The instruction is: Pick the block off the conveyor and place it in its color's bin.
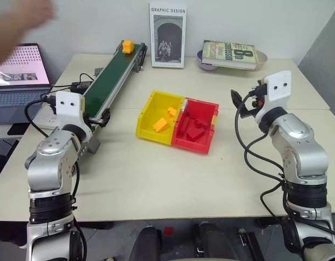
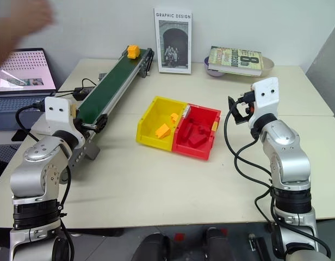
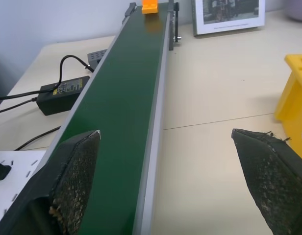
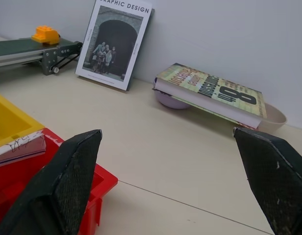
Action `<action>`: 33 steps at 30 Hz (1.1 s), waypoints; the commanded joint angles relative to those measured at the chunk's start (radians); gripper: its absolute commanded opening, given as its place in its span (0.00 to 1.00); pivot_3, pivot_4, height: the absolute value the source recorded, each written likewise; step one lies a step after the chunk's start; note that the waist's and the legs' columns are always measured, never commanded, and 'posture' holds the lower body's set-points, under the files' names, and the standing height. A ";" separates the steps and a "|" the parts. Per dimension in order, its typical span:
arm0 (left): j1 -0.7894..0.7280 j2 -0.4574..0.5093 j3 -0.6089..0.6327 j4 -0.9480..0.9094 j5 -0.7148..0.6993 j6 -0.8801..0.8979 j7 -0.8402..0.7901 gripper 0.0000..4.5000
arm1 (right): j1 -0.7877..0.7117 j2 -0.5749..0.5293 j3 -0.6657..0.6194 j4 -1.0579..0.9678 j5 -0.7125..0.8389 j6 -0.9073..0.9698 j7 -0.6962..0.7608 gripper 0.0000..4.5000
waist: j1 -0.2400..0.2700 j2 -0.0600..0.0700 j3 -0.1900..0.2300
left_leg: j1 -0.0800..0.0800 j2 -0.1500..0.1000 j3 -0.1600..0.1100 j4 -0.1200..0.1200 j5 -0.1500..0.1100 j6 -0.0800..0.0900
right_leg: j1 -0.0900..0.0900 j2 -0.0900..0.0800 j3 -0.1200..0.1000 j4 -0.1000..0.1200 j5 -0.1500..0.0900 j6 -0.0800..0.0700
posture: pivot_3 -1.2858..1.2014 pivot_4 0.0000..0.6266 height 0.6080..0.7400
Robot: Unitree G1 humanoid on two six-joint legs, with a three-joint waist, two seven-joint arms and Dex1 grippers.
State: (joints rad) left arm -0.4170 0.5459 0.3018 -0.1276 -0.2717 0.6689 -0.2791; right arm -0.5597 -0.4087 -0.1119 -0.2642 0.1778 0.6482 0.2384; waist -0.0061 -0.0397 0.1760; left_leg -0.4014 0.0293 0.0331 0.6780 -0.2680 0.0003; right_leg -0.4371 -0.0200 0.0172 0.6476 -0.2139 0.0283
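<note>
The yellow-orange block (image 1: 127, 46) sits on the far end of the green-belted conveyor (image 1: 110, 79), which runs diagonally down the left side of the table. The yellow bin (image 1: 147, 117) stands mid-table and holds a few yellow-orange pieces. My left gripper (image 3: 164, 134) is open and empty at the conveyor's near end, looking along the belt toward the block (image 3: 151, 6). My right gripper (image 4: 166, 132) is open and empty, hovering to the right of the bins and pointing toward the back of the table.
A red bin (image 1: 203, 142) is joined to the yellow bin's right side. A "Graphic Design" book (image 1: 167, 35) leans on the wall, and another book lies on a bowl (image 1: 230, 54). A laptop (image 1: 20, 76), a power adapter (image 1: 80, 86) and a person's hand (image 1: 20, 22) are at left.
</note>
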 commanded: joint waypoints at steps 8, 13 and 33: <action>-0.036 0.043 0.117 0.048 -0.032 -0.072 -0.011 0.99 | -0.026 -0.035 -0.027 -0.006 0.017 -0.036 0.047 1.00 | 0.000 0.000 0.000 | 0.000 0.000 0.000 0.000 0.000 0.000 | 0.000 0.000 0.000 0.000 0.000 0.000 | 0.52 0.24 1.00; -0.046 0.043 0.146 0.070 -0.036 -0.093 0.012 0.99 | -0.035 -0.033 -0.029 0.010 0.013 -0.047 0.055 1.00 | 0.000 0.000 0.000 | 0.000 0.000 0.000 0.000 0.000 0.000 | 0.000 0.000 0.000 0.000 0.000 0.000 | 0.52 0.24 1.00; -0.119 0.129 0.111 0.221 -0.052 -0.117 -0.111 0.99 | -0.187 -0.032 0.092 0.015 0.276 -0.005 0.461 1.00 | -0.002 0.000 0.000 | 0.000 0.000 0.000 -0.001 0.000 0.000 | 0.000 0.000 -0.001 0.000 0.000 0.000 | 0.52 0.24 1.00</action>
State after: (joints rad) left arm -0.5137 0.6457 0.4229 0.0974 -0.3124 0.5653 -0.3579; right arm -0.7109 -0.4329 -0.0225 -0.2017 0.3824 0.6255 0.6290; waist -0.0084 -0.0396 0.1761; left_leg -0.4015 0.0295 0.0327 0.6773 -0.2681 0.0003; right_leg -0.4371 -0.0202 0.0159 0.6472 -0.2139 0.0282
